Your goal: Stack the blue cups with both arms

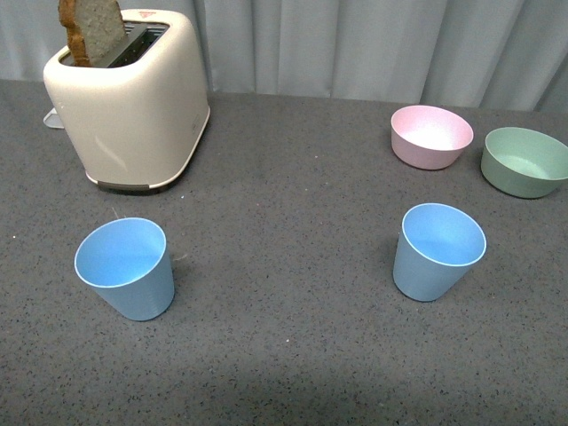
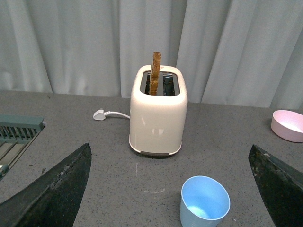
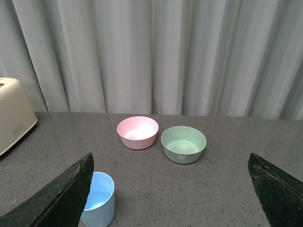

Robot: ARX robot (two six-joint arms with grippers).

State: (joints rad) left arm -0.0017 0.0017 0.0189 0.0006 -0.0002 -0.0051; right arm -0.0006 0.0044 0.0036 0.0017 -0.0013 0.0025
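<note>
Two light blue cups stand upright and apart on the dark grey table: the left blue cup [image 1: 126, 266] and the right blue cup [image 1: 437, 250]. Neither arm shows in the front view. In the left wrist view the left gripper [image 2: 173, 187] is open, its black fingers [image 2: 52, 189] wide apart, with the left cup [image 2: 204, 202] between them, nearer the right finger and not touched. In the right wrist view the right gripper [image 3: 170, 189] is open and empty; the right cup [image 3: 98, 198] stands partly behind one finger [image 3: 57, 198].
A cream toaster [image 1: 129, 98] with a slice of bread sticking up stands at the back left; its white plug [image 2: 99, 114] lies beside it. A pink bowl [image 1: 431, 136] and a green bowl [image 1: 525, 161] sit at the back right. A grey rack [image 2: 16, 135] shows in the left wrist view.
</note>
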